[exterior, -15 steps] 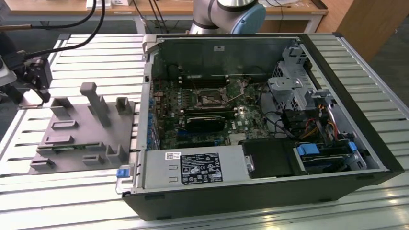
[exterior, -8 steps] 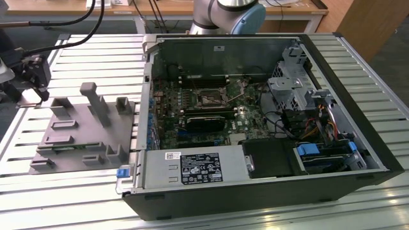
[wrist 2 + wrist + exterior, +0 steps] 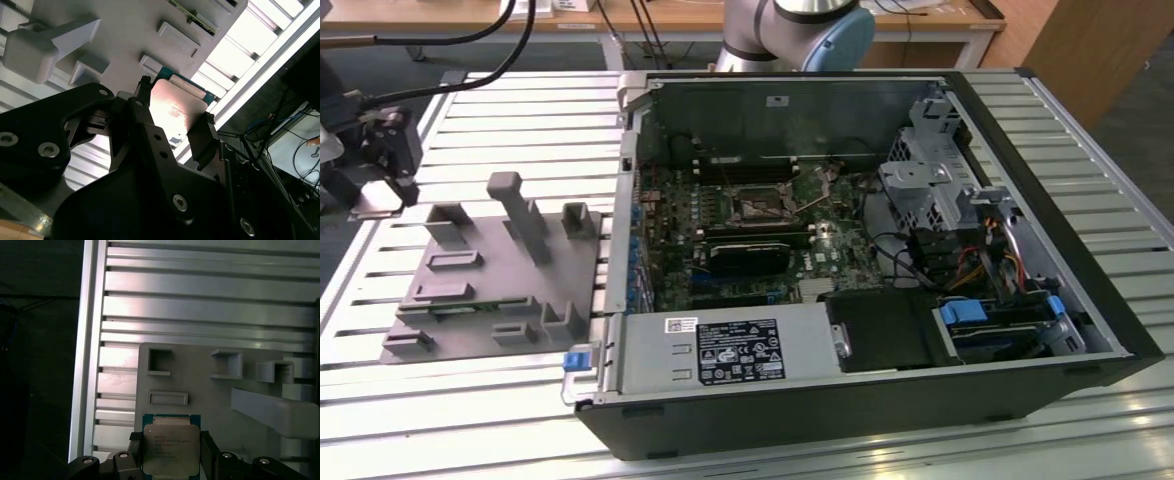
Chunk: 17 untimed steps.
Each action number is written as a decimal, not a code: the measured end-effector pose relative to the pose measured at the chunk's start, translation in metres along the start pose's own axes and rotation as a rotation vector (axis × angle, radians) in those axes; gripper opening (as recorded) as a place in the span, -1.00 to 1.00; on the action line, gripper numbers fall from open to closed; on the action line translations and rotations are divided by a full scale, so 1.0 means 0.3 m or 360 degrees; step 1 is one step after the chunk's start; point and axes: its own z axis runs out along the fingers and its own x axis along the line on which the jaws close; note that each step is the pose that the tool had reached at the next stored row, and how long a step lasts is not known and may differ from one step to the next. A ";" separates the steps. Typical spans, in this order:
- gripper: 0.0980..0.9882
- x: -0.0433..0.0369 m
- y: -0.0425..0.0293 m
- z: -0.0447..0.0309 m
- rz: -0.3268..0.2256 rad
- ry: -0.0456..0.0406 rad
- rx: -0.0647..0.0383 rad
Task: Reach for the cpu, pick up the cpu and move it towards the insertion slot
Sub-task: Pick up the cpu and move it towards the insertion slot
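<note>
The cpu (image 3: 170, 449) is a flat square chip with a shiny metal top and a teal rim. It sits between my gripper's (image 3: 170, 445) two black fingers (image 3: 136, 446), which press against its opposite edges over the grey fixture plate (image 3: 210, 395). In the second wrist view the cpu (image 3: 176, 107) gleams between the fingers (image 3: 206, 125) of the gripper (image 3: 175, 102). Whether it rests on the plate or hangs just above it, I cannot tell. In the exterior view the gripper (image 3: 376, 190) is at the far left, by the plate (image 3: 480, 290). The insertion slot (image 3: 759, 205) lies on the motherboard inside the open computer case (image 3: 881, 400).
Tall grey posts (image 3: 520, 215) and blocks (image 3: 447, 228) stand on the fixture plate. The case's walls, a drive cage (image 3: 927, 185), cables and a power supply (image 3: 727, 350) surround the motherboard. The slatted metal table (image 3: 494, 110) runs under everything. The arm's base (image 3: 794, 30) is behind the case.
</note>
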 end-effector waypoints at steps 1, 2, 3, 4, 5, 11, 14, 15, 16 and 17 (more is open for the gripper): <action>0.00 0.000 0.000 -0.002 0.0000 0.0000 0.0000; 0.00 0.000 0.000 -0.004 0.0000 0.0000 0.0000; 0.00 0.000 0.000 -0.005 0.0000 0.0000 0.0000; 0.00 0.000 0.000 -0.007 0.0000 0.0000 0.0000; 0.00 0.000 0.001 -0.009 0.0000 0.0000 0.0000; 0.00 0.000 0.001 -0.018 0.0000 0.0000 0.0000; 0.00 0.000 0.001 -0.024 0.0000 0.0000 0.0000; 0.00 0.000 0.001 -0.026 0.0000 0.0000 0.0000; 0.00 0.000 0.002 -0.028 0.0000 0.0000 0.0000; 0.00 0.000 0.002 -0.030 0.0000 0.0000 0.0000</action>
